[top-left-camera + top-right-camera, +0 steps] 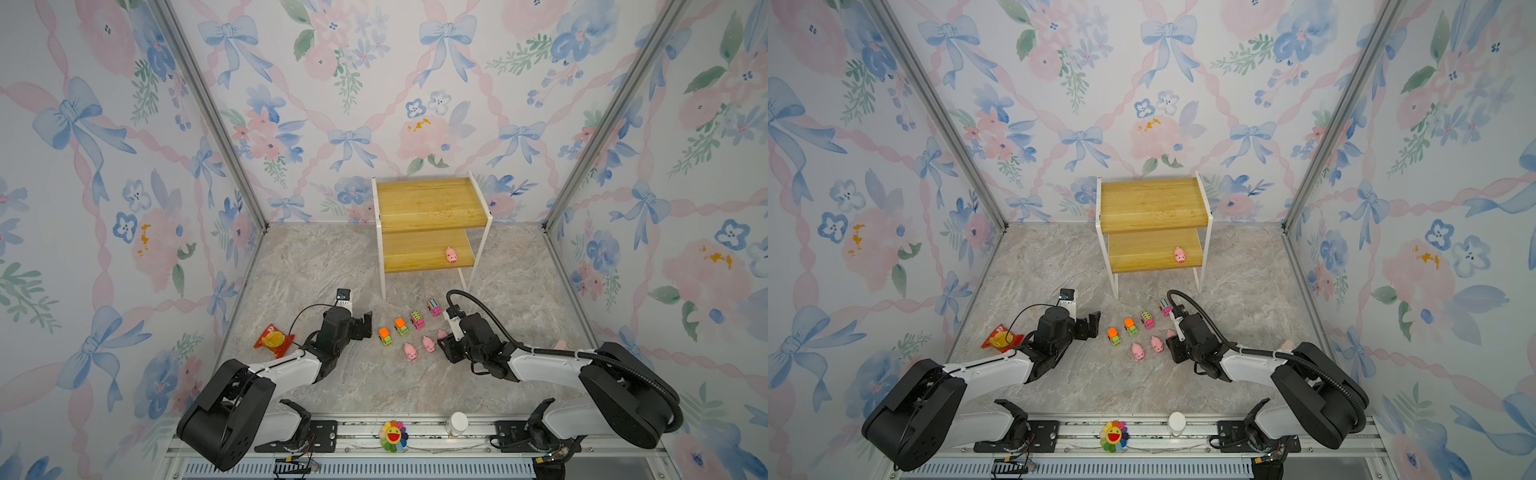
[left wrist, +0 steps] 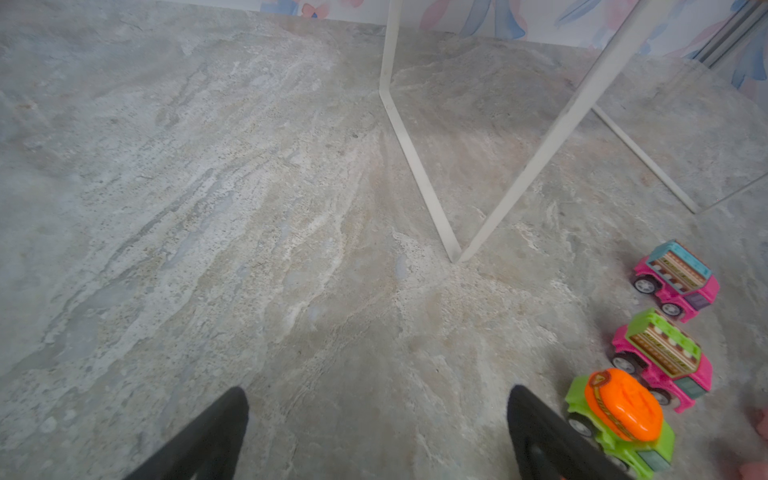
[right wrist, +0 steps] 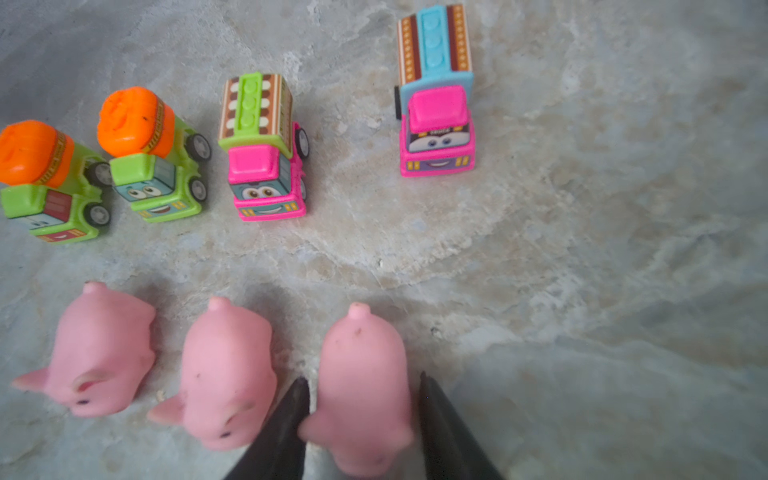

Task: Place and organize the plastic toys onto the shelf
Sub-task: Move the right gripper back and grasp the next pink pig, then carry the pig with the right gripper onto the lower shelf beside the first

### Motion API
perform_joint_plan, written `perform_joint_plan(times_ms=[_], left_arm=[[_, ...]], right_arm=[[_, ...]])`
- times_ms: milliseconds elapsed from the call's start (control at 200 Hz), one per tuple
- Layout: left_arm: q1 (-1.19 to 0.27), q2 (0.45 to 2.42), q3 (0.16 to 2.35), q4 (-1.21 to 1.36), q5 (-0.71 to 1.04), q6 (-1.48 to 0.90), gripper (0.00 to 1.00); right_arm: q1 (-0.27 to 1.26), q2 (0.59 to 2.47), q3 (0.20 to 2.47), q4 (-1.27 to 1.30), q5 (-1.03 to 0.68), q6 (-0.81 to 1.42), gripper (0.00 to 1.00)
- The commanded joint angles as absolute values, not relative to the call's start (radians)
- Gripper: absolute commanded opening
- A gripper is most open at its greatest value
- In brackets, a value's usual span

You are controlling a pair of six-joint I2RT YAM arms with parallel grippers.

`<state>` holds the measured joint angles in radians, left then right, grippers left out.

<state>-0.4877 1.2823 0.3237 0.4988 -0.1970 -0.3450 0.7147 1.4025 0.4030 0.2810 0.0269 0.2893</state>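
Both arms are white tubes between bulky black joint housings. The left arm (image 1: 282,365) has a thin black wire (image 1: 309,307) looping over its wrist; the right arm (image 1: 540,365) carries a thick ribbed black hose (image 1: 459,292). Each wrist seems to bear a small white-and-black camera block (image 1: 344,297). The left gripper (image 2: 378,395) has matte black, tapered fingers (image 2: 216,432).

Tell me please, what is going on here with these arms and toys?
The robot is putting plastic toys onto the shelf. One pink pig already lies on its lower board. The right pincer is down at the table, its fingers on either side of another pig; whether it grips firmly I cannot tell. Two more pigs, two green cars and two pink cars wait on the table. The left pincer is open and empty beside the green cars.
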Motion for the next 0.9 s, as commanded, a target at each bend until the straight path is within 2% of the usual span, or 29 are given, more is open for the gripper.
perform_joint_plan(times_ms=[0, 150, 315, 470, 685, 895], left_arm=[[-0.480, 1.294, 0.347, 0.487, -0.183, -0.364, 0.98], [-0.480, 1.294, 0.345, 0.486, -0.185, -0.365, 0.98], [-0.480, 1.284, 0.336, 0.486, -0.194, -0.368, 0.98], [-0.481, 1.261, 0.327, 0.487, -0.205, -0.370, 0.98], [-0.480, 1.249, 0.316, 0.486, -0.196, -0.370, 0.98], [-0.481, 1.235, 0.321, 0.486, -0.194, -0.358, 0.98]], right_arm=[[0.739, 1.429, 0.356, 0.248, 0.053, 0.324, 0.45], [0.759, 1.438, 0.348, 0.258, 0.070, 0.328, 0.42], [0.770, 1.434, 0.344, 0.258, 0.080, 0.326, 0.32], [0.775, 1.406, 0.361, 0.232, 0.077, 0.319, 0.26], [0.775, 1.318, 0.415, 0.153, 0.081, 0.295, 0.25], [0.766, 1.227, 0.566, 0.031, 0.100, 0.246, 0.26]])
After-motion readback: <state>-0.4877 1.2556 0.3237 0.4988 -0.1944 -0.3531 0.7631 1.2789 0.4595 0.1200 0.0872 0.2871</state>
